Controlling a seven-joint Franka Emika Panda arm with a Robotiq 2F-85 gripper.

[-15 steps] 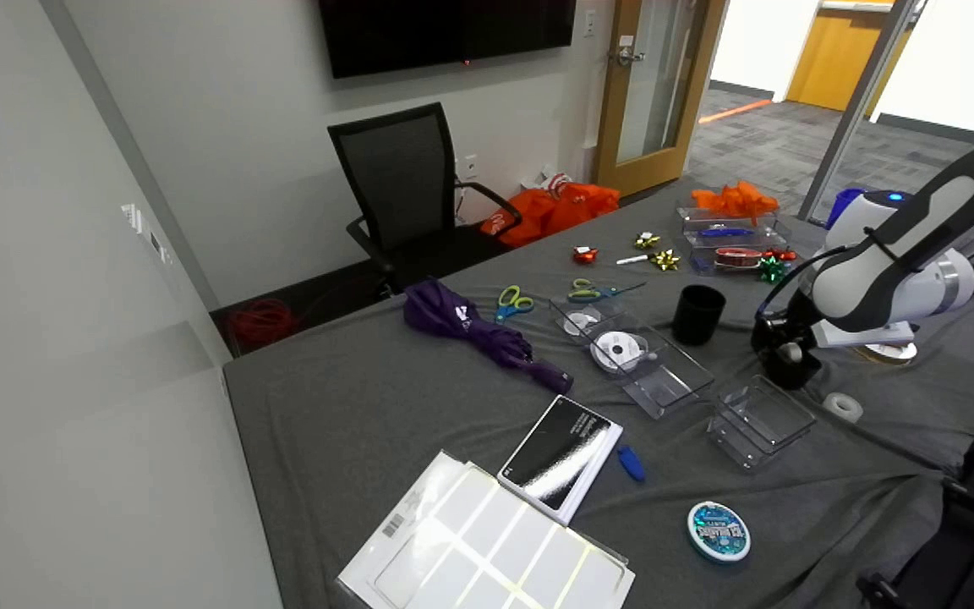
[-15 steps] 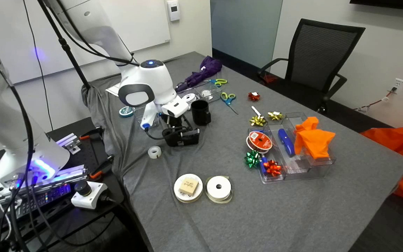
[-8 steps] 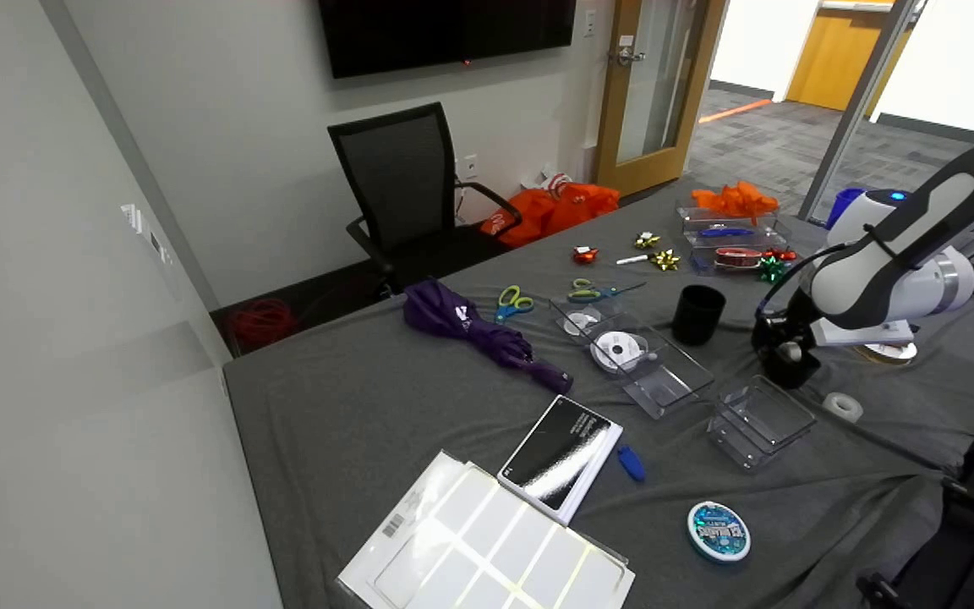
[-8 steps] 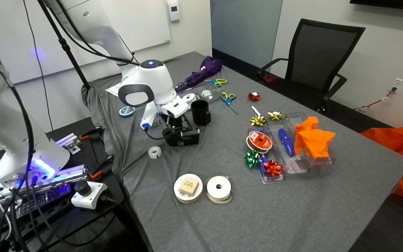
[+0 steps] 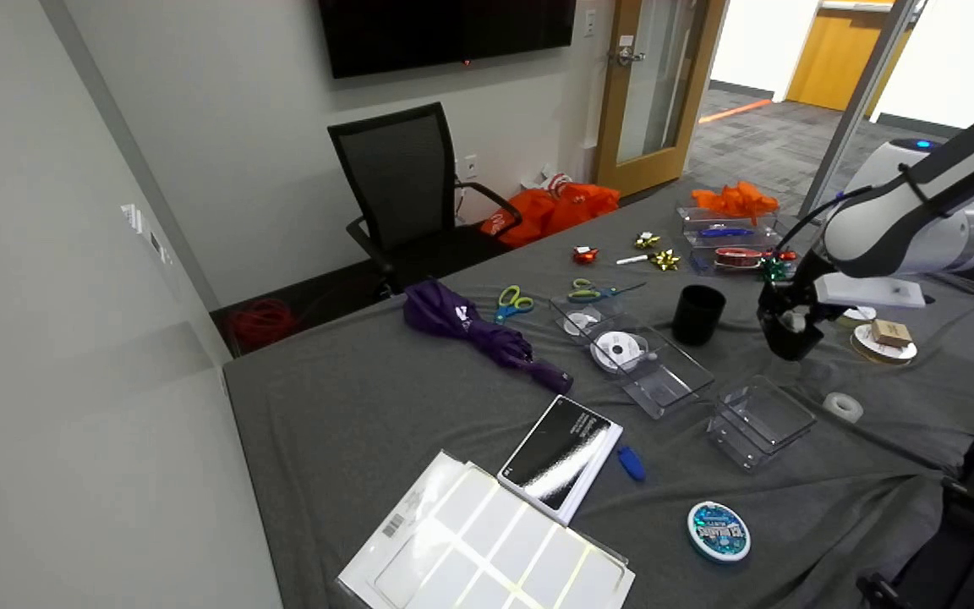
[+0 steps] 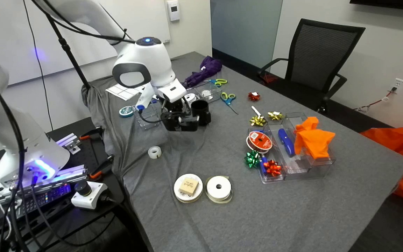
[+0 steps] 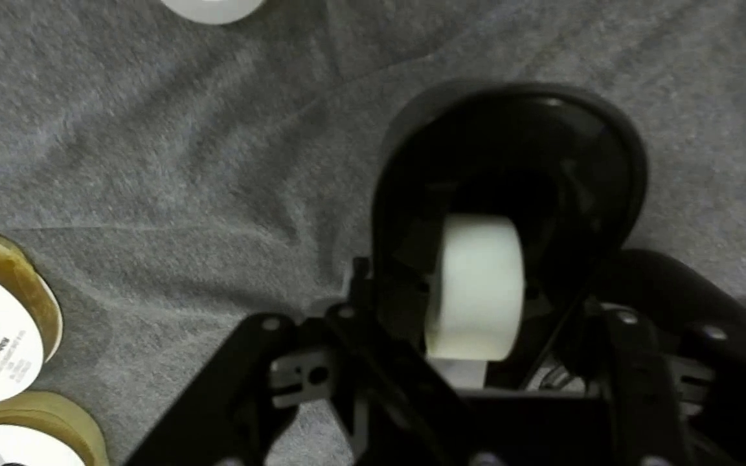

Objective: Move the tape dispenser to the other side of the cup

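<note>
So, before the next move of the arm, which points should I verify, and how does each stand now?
1. Gripper shut on tape dispenser: ok.
2. Tape dispenser clear of the table: ok.
3. White tape roll inside the dispenser: ok.
4. Cup upright: ok.
5. Tape dispenser apart from cup: ok, a gap shows in an exterior view.
6. Enough room on the cup's other side: cannot tell; a clear tray with white spools stands close there.

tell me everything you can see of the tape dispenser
The tape dispenser is black, glossy and plastic-looking, with a rounded end and a whitish tape roll seated inside. Its open side faces the wrist view. The jaws clamp its sides, and it seems to hang above the gray tablecloth, not touching the cup.
</note>
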